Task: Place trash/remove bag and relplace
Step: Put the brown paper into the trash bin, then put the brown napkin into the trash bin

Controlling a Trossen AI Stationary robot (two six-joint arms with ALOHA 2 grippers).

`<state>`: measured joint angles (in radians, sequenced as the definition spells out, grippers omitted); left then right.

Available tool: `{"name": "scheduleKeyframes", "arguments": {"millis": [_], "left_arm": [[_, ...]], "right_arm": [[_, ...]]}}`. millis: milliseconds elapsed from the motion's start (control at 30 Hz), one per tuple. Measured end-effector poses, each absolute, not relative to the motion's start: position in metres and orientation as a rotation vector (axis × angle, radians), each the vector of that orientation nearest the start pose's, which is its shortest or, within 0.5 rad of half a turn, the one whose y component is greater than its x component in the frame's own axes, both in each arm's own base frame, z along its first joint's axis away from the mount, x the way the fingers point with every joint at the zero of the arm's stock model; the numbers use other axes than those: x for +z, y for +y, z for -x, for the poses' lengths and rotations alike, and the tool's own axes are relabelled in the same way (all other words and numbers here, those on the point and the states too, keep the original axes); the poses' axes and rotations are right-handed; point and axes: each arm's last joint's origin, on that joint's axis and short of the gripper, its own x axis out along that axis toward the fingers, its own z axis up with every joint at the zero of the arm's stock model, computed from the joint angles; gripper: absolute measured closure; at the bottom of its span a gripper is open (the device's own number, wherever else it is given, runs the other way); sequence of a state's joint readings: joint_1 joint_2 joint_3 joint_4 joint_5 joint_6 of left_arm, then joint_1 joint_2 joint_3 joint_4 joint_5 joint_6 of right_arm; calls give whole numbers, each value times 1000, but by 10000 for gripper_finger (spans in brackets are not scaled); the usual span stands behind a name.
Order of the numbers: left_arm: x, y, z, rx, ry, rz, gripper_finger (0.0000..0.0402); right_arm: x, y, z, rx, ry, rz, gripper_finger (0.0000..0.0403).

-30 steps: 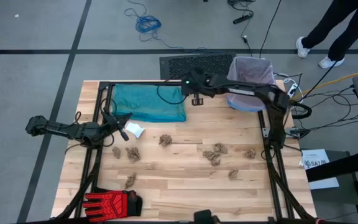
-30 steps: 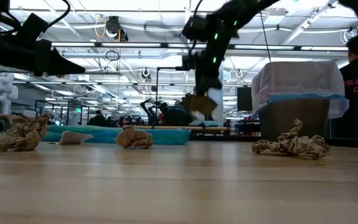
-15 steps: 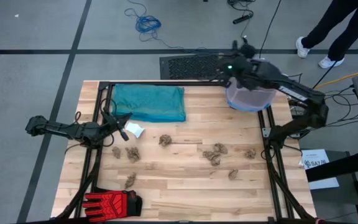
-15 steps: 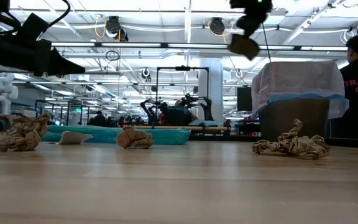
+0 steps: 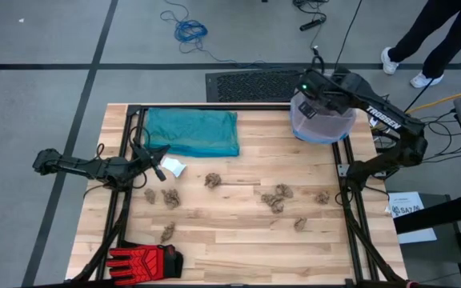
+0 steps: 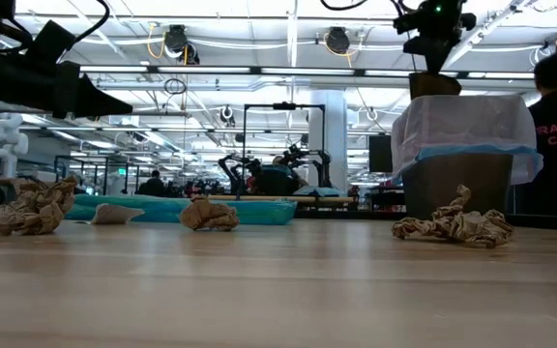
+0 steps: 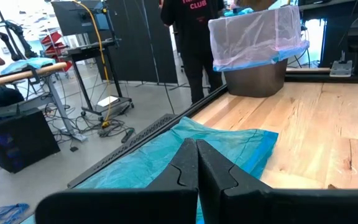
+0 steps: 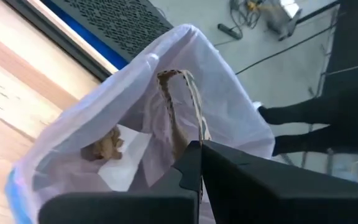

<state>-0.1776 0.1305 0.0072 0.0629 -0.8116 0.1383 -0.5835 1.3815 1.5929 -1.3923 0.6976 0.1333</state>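
A grey floor with dark tape lines surrounds the pale wooden table (image 5: 238, 224), and a blue cable coil (image 5: 189, 30) lies on the floor beyond its far edge. At the table's left side the left tool (image 5: 157, 170) waits low over the wood, fingers pressed together and empty; a small white scrap (image 5: 173, 167) lies just beside it. The red-and-black glove (image 5: 142, 260) sits at the near left corner, partly cut off by a frame rail. Behind the left tool the folded teal-green bag (image 5: 194, 132) lies flat at the far left. Crumpled brown paper wads (image 5: 274, 198) are scattered across the middle, well apart from the bin. At the far right corner stands the bin, lined with the lilac bag (image 5: 320, 120). The right tool (image 8: 201, 152) hangs over its mouth, fingers closed on a flat brown paper piece (image 8: 182, 109). The arm hides much of the bag's opening from above. One wad (image 8: 104, 146) and a white sheet rest inside. A person's legs (image 5: 430, 36) show at the far right, cut off.
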Motion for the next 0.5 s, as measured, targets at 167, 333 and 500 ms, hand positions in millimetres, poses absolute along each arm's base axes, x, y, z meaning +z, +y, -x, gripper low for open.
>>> {"name": "scheduleKeyframes", "arguments": {"millis": [167,333,500], "left_arm": [[162,4,-98,630,98,-163,401],[162,4,-98,629,98,-163,401],[162,4,-98,629,98,-163,401]], "right_arm": [[390,-143,-183,-1209,1171,-29,351],[390,-144,-182,-1241,1179,8,281],[394,-143,-183,-1229,1182,28,228]]}}
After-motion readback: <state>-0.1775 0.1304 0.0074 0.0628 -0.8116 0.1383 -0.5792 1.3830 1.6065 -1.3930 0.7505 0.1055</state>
